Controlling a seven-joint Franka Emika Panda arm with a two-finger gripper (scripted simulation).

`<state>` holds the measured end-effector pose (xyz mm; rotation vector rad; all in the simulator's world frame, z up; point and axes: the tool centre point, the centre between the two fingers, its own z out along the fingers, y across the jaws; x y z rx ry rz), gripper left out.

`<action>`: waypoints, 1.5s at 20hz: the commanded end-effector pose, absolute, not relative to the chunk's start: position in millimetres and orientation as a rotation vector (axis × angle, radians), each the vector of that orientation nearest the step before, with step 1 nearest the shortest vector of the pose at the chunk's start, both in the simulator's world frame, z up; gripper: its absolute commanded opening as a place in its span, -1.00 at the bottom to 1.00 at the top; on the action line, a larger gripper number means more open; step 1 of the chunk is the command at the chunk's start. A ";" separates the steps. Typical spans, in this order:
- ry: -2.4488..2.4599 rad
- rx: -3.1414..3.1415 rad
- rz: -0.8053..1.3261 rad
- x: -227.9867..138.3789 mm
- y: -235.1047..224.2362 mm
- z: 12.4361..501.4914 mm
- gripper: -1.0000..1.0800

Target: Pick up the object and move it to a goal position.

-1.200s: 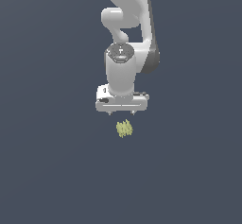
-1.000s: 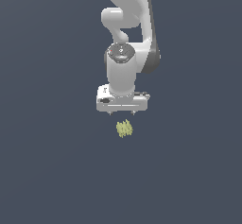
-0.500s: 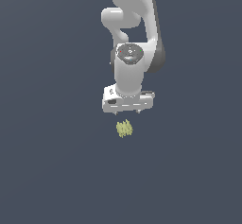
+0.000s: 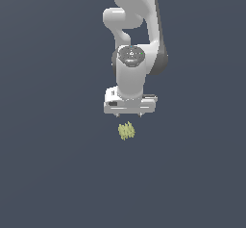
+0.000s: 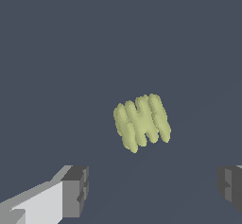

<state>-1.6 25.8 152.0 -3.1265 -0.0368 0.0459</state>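
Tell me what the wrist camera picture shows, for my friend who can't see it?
A small, bumpy, yellow-green object lies on a plain dark grey floor, with nothing touching it. Nearer the camera, the open gripper shows its two dark fingertips spread wide apart, one on each side, both clear of the object.

The white arm (image 4: 137, 25) comes down from the top and bends at a round joint (image 4: 131, 55). Its wrist points straight down. The tool (image 4: 129, 115) hangs at the end, with its two fingers (image 5: 75, 190) spread wide apart. The fingers have gray tips. They hold nothing.
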 end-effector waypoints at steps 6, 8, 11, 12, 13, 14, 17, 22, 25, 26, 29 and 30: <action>0.180 -3.121 0.046 0.3 25.7 144.4 0.92; 0.259 -3.115 0.045 1.0 25.6 141.7 0.92; 0.390 -3.102 0.045 2.1 25.3 137.2 0.92; 0.434 -3.096 0.045 2.4 25.2 135.7 0.92; 0.477 -3.090 0.044 2.8 25.1 134.2 0.92; 0.521 -3.083 0.044 3.2 25.0 132.7 0.92; 0.651 -3.059 0.043 4.3 24.6 128.3 0.92; 0.866 -3.007 0.039 6.1 23.8 121.1 0.92; 0.993 -2.969 0.036 7.2 23.3 116.9 0.92; 1.035 -2.955 0.035 7.6 23.1 115.4 0.92; 1.159 -2.911 0.032 8.7 22.4 111.3 0.92; 1.200 -2.894 0.031 9.0 22.2 109.9 0.92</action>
